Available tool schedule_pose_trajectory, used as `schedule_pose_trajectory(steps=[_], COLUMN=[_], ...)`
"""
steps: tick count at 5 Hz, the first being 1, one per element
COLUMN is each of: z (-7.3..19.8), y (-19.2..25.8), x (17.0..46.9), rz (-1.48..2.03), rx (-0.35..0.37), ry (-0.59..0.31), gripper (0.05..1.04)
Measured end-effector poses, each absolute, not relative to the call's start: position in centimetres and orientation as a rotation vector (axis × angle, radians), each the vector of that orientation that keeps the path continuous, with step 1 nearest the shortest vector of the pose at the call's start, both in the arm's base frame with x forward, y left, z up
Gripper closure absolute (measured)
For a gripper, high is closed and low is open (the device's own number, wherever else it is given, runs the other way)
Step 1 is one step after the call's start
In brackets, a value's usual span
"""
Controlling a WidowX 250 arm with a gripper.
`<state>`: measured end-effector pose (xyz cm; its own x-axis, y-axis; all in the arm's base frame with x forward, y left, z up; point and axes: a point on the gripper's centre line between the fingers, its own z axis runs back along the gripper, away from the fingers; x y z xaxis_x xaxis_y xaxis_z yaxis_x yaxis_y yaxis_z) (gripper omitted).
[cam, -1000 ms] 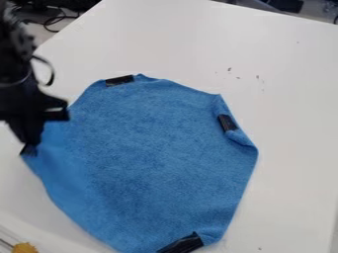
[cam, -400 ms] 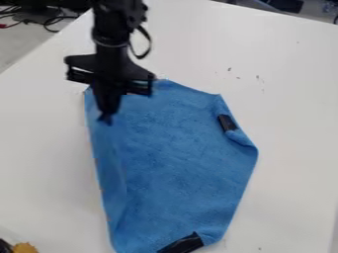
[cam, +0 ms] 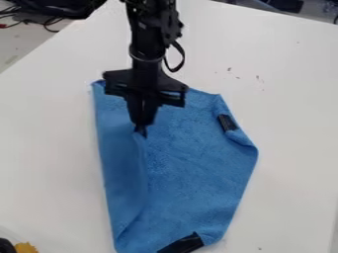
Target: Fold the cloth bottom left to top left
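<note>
Directly beneath the pincer [cam: 141, 129], the blue cloth [cam: 191, 163] lies on the white table [cam: 277, 74], spreading below and to the right of the tips. The pincer is narrow, closed on the raised corner of a flap [cam: 122, 168]. Over the last second it has travelled rightward, first from beside the cloth's left edge to its upper part, then a little farther right and slightly down. The outline left of the pincer, formerly bulging outward, now runs nearly straight, and the flap turns inward along it. The black patch right of the pincer [cam: 226, 122] and the one well below it [cam: 182, 244] have not shifted. The fold thus appears well under way; the held corner seems short of the top edge, so a small shift up and left, then release, may be needed. Lowering it here could leave the fold skewed.
</note>
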<state>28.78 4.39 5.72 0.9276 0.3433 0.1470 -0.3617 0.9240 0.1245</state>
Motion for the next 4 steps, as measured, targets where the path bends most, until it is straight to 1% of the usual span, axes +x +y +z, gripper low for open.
schedule_pose_trajectory(steps=[1,2,3,4], z=[5.8,6.0,6.3,6.7], y=[4.3,4.2,4.0,3.9], x=[29.6,29.9,30.3,30.8], rz=[0.356,0.366,0.372,0.341], rx=[0.15,0.143,0.132,0.121], ry=[-0.13,-0.139,-0.143,-0.158], gripper=[0.562,0.255,0.067,0.073])
